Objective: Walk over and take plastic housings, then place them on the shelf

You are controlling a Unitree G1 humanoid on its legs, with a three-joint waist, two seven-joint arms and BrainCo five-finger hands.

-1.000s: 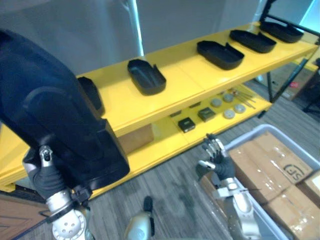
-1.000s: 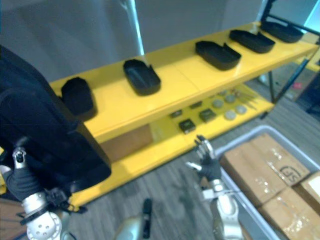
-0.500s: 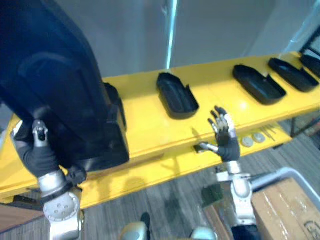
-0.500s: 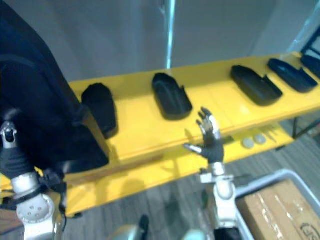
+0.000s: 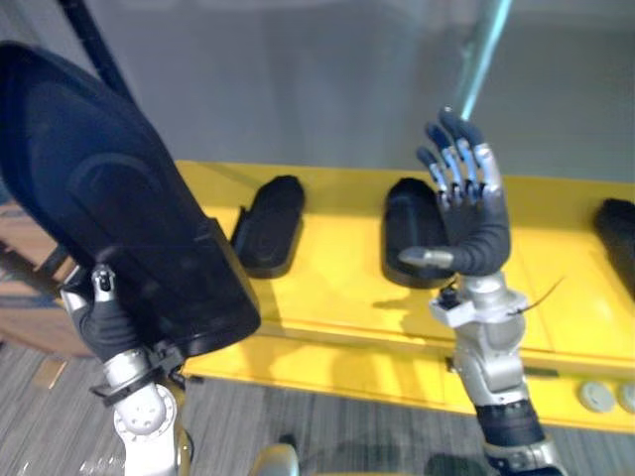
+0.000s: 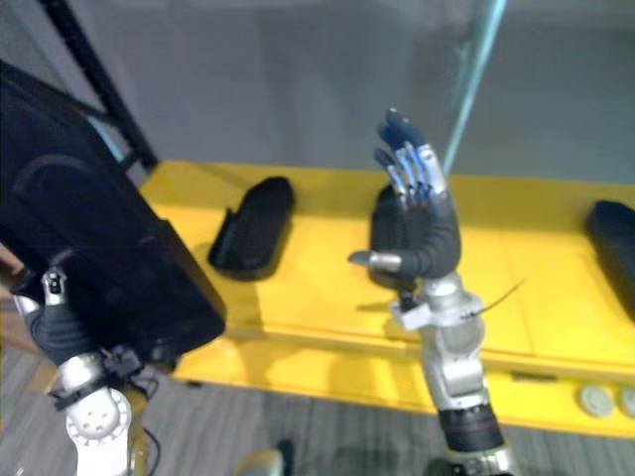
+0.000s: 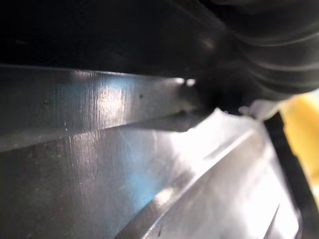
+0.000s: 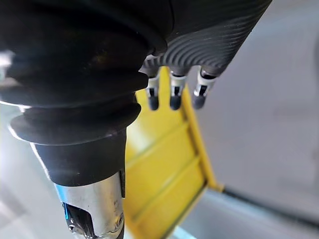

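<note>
left hand [image 5: 101, 319]: low at the robot's left, grasping the held housing [image 5: 109, 198] at its lower edge. thumb lies on the housing's outer face; fingers are hidden behind it.

held housing: large black plastic shell, raised clear of the shelf and tilted, with the rounded end uppermost. from the head views it covers the left end of the yellow shelf [image 5: 327, 288]. left wrist view shows a glossy dark surface of it [image 7: 99, 149] very close.

right hand [image 5: 466, 218]: raised in front of the shelf, fingers straight and pointing up, thumb out to the side. released, holding nothing. right wrist view shows the fingertips [image 8: 172, 99] straight, with yellow shelf boards beyond them.

on the shelf's top board:
- left shelf housing [image 5: 270, 226], black, lying flat, just right of the held housing in the view.
- middle shelf housing [image 5: 409, 233], black, partly hidden behind the right hand.
- right shelf housing [image 5: 620, 223], at the view's right edge, mostly cut off.

the three lie well apart in a row.

lower shelf board: small round discs [image 5: 598, 397] at far right.

behind: grey wall, a pale upright pole [image 5: 481, 59].
</note>
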